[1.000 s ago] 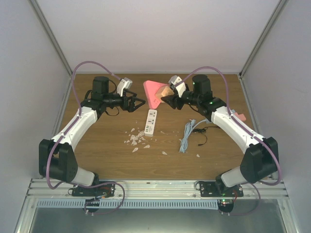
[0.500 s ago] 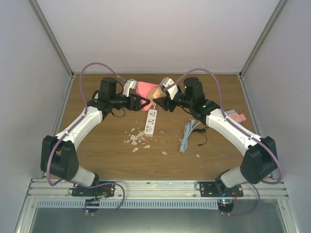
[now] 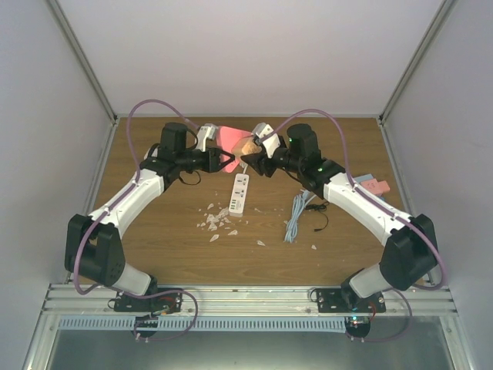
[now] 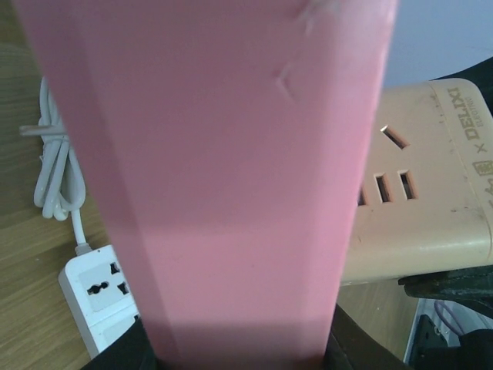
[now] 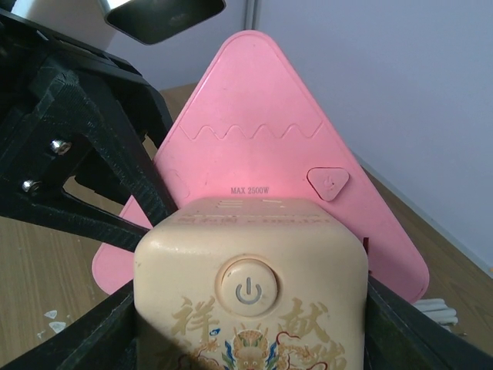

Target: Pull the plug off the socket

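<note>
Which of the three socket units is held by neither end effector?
The white power strip, flat on the table; the pink triangular socket is in the left end effector, the beige cube socket in the right end effector.

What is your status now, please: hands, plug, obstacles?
Left hand shut on pink plug. Right hand shut on beige socket. Plug not yet off socket. Nothing in the way.

Some print readable from my end. The pink triangular socket point(image 5: 258, 154) has "MAX 2500W" printed on its face, plus a power sign on its little triangle button point(image 5: 327, 183). The beige cube adapter point(image 4: 420, 200) reads "× DELIXI" on one side. Its round button point(image 5: 248, 291) has a power sign, with gold Chinese characters below that are partly cut off.
</note>
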Controlling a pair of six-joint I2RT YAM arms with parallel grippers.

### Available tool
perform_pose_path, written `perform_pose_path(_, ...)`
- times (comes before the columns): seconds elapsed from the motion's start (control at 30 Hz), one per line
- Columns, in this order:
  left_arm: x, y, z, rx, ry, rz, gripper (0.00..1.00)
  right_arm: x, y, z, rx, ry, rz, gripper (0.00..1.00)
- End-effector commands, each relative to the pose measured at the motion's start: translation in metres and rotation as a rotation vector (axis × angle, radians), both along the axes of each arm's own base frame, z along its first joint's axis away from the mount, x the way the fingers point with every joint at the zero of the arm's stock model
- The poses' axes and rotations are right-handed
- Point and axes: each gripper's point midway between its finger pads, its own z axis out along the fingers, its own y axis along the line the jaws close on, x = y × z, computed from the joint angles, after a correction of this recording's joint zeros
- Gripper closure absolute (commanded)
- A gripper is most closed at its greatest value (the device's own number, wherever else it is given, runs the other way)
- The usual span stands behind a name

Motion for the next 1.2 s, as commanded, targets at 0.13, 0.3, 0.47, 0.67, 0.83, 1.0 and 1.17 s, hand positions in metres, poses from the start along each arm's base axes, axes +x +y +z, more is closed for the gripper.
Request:
perform_pose_path(0.13,0.028,0.033,-0.017,-0.073,0.067,0.087,1.0,-0.004,0.01,0.054,0.096,-0.121,0.034,0.99)
perform_pose_path(0.3,0.028,0.039,-0.019,-0.17,0.155,0.068,1.0,-0.008,0.013,0.049,0.083,-0.128,0.064,1.0)
perform_pose_path(0.47,0.033,0.048,-0.026,-0.164,0.178,0.11,1.0,-0.015,0.02,0.052,0.095,-0.127,0.102,0.99)
perform_pose_path(0.67,0.053,0.073,-0.032,0.104,0.06,0.323,1.0,-0.013,0.027,0.052,0.114,-0.069,0.119,1.0)
perform_pose_path(0.83,0.063,0.099,-0.036,0.272,0.002,0.477,1.0,-0.011,0.027,0.057,0.124,-0.065,0.108,0.99)
perform_pose_path(1.0,0.06,0.1,-0.039,0.221,0.03,0.445,1.0,-0.016,0.029,0.056,0.123,-0.062,0.138,0.99)
perform_pose_path(1.17,0.055,0.095,-0.027,0.196,-0.015,0.403,1.0,-0.017,0.025,0.056,0.11,-0.071,0.14,1.0)
